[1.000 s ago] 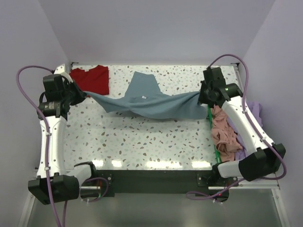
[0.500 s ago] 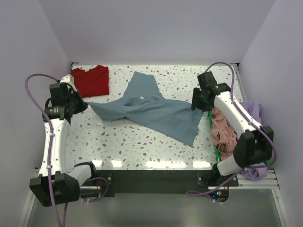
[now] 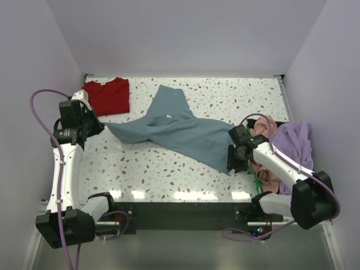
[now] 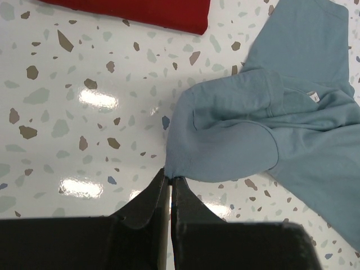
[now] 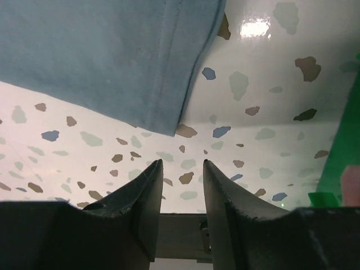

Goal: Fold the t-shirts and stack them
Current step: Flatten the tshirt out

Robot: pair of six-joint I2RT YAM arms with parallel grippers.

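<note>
The slate-blue t-shirt [image 3: 180,130] lies twisted and crumpled across the middle of the table. My left gripper [image 3: 100,125] is shut on its left corner, and the wrist view shows the cloth [image 4: 236,135] pinched at the fingertips [image 4: 170,175]. My right gripper [image 3: 232,160] is open and empty just off the shirt's lower right corner [image 5: 112,62], low over the table. A red t-shirt [image 3: 108,94] lies folded at the back left and shows in the left wrist view [image 4: 129,11]. Salmon-pink [image 3: 264,169] and lavender [image 3: 295,140] shirts are heaped at the right.
A green rail [image 3: 256,181] runs along the table's right side beside the shirt heap, seen also at the right edge of the right wrist view [image 5: 343,146]. The speckled tabletop [image 3: 163,169] lies in front of the blue shirt.
My right gripper let go of the blue shirt's right corner and moved toward the near side. The shirt's right side dropped flat onto the table. The left gripper kept its hold.
</note>
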